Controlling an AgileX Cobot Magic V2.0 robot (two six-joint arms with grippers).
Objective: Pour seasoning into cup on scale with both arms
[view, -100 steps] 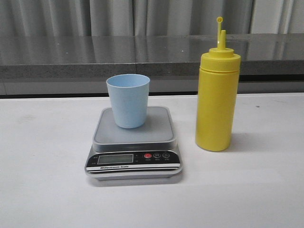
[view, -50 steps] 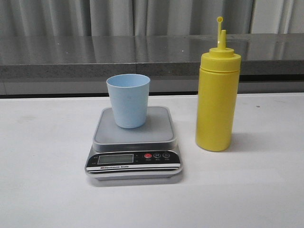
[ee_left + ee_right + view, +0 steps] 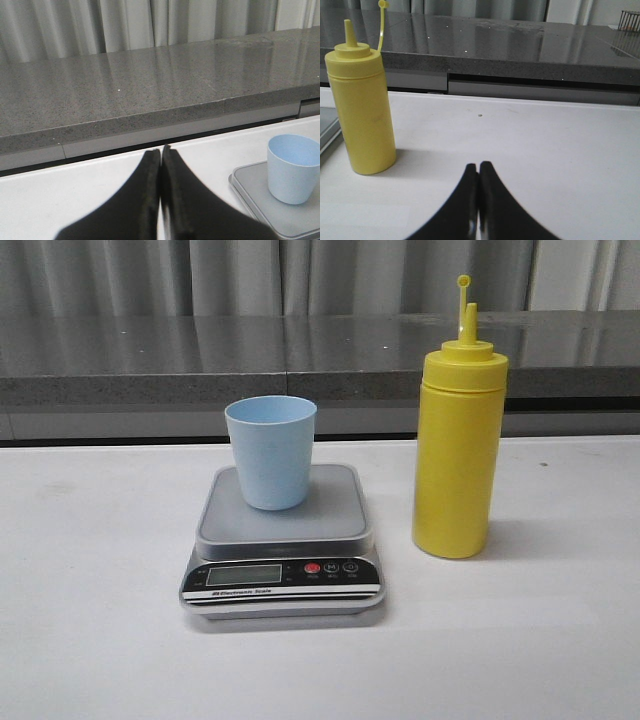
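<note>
The pale blue cup [image 3: 271, 451] stands upright on the grey platform of the scale [image 3: 284, 540] in the front view. The yellow seasoning bottle [image 3: 458, 439] stands upright on the white table to the right of the scale, nozzle uncapped, cap hanging on its tether. Neither gripper shows in the front view. My left gripper [image 3: 161, 151] is shut and empty, to the left of the cup [image 3: 294, 167] and the scale [image 3: 260, 192]. My right gripper [image 3: 478, 167] is shut and empty, to the right of the bottle [image 3: 362, 102] and apart from it.
A grey stone ledge [image 3: 200, 360] with curtains behind runs along the table's far edge. The white table [image 3: 560, 640] stretches around the scale and bottle. A wire rack [image 3: 630, 20] stands on the ledge at the far right.
</note>
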